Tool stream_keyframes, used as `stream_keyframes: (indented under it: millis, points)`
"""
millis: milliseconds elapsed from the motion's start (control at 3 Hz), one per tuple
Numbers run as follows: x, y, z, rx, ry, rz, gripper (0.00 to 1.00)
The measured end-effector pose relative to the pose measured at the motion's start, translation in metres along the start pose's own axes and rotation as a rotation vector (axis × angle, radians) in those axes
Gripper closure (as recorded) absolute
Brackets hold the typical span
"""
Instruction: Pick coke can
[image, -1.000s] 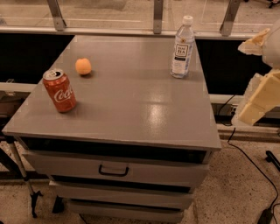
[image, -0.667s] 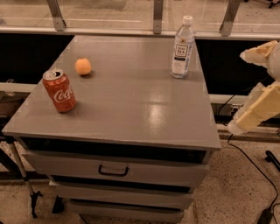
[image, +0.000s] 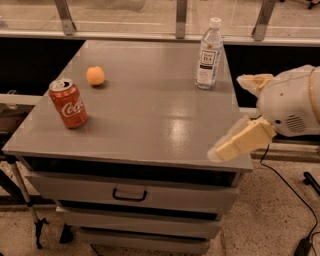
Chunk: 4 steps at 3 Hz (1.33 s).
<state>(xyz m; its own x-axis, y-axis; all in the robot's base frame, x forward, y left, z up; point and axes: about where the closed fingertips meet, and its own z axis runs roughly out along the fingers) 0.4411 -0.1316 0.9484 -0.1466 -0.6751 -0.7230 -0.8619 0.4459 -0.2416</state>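
Note:
The coke can (image: 68, 103), red with white script and a silver top, stands upright near the front left edge of the grey cabinet top (image: 150, 115). My gripper (image: 226, 117) is at the right side of the cabinet, over its front right corner and far from the can. Its two cream fingers are spread apart, one fingertip (image: 244, 81) higher and one fingertip (image: 216, 151) lower, with nothing between them.
A small orange fruit (image: 95, 75) lies behind the can. A clear water bottle (image: 209, 55) with a white cap stands at the back right. The cabinet has drawers with a handle (image: 129, 194). A railing runs behind. A cable lies on the floor at right.
My gripper has moved left from the right edge of view toward the cabinet's front right corner. The can, fruit and bottle have not moved.

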Motion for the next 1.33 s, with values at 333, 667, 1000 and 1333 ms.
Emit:
stream_keyframes:
  millis: [333,667,1000,1333]
  points:
    - [-0.027,0.003,0.058,0.085,0.006,0.011,0.00]
    - [-0.024,-0.001,0.059,0.098,0.025,0.054,0.00]
    - [-0.027,0.000,0.061,0.090,-0.002,0.058,0.00]
    - [-0.051,0.003,0.081,0.084,-0.093,0.064,0.00]
